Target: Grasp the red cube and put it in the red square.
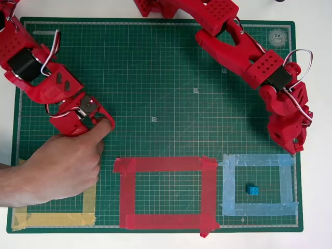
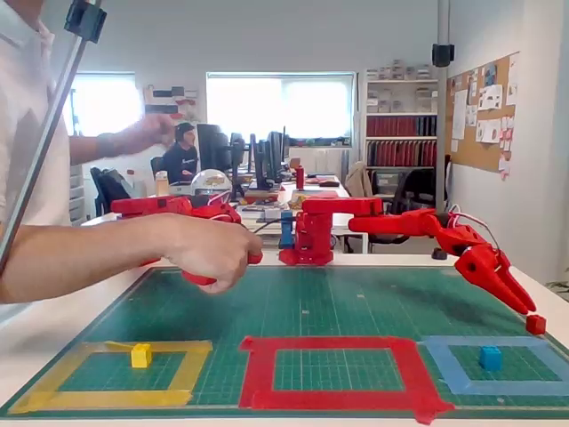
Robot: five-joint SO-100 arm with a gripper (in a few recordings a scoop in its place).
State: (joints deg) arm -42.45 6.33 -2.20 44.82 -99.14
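Note:
The red cube [image 2: 535,325] shows in the fixed view at the tip of my gripper [image 2: 530,313], just behind the light-blue tape frame's far right corner. The fingers close together onto the cube, and it sits at or barely above the mat. From overhead my gripper [image 1: 296,149] points down at the mat's right edge and the cube shows at its tip. The red square [image 1: 127,192] is a frame of wide red tape at the front middle of the mat, with bare green mat inside it [image 2: 258,369], to the left of my gripper.
A light-blue tape frame [image 1: 228,184] holding a blue cube [image 1: 252,189] lies between my gripper and the red square. A yellow frame [image 1: 52,219] at the front left holds a yellow cube [image 2: 140,355]. A person's hand [image 1: 57,166] reaches over the mat's left side.

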